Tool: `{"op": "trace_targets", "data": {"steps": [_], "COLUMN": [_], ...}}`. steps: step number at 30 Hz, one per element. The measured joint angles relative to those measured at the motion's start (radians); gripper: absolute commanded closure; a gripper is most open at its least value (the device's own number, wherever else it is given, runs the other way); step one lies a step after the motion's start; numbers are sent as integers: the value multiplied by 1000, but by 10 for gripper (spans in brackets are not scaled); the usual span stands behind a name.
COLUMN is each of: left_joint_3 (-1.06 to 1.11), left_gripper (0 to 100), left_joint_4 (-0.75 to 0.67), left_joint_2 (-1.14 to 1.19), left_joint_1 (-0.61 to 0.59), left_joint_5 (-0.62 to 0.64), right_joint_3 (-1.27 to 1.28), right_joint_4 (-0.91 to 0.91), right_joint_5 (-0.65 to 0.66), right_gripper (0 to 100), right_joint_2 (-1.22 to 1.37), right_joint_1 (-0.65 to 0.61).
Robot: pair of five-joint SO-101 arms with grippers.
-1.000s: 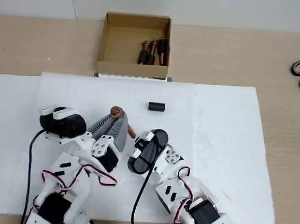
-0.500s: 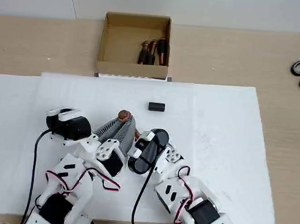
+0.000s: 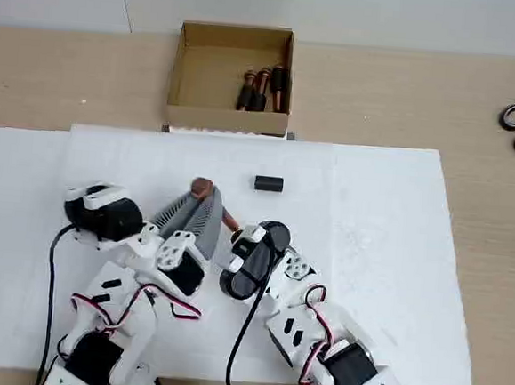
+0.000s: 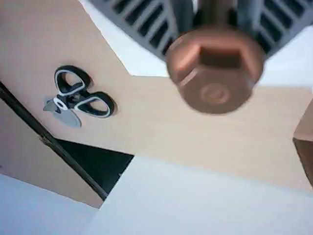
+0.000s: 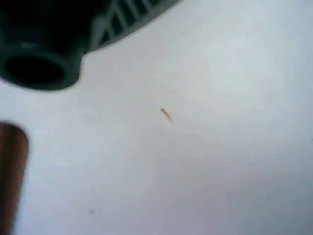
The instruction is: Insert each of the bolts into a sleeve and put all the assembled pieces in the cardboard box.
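L gripper (image 3: 201, 201) clenched on bolt (image 4: 215, 68), head twd cardboard box (image 3: 227, 119). R gripper (image 5: 63, 46) grasps sleeve (image 5: 36, 68), farther from box. 2nd sleeve (image 3: 269, 184) lies nearer box.

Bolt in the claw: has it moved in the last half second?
Yes. The bolt has shifted left, away from the loose black sleeve on the paper.
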Motion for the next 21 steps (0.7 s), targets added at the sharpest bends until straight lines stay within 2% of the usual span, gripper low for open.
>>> {"op": "trace_targets", "data": {"steps": [21], "left_joint_3": [35], "left_gripper": [994], "left_joint_4": [-8], "left_joint_2": [0], "left_joint_1": [34], "left_joint_5": [5], "right_joint_3": [-23], "right_joint_4": [-3], "right_joint_5": [0], "right_gripper": [995], "right_joint_2": [0], "right_joint_1": [-18]}}
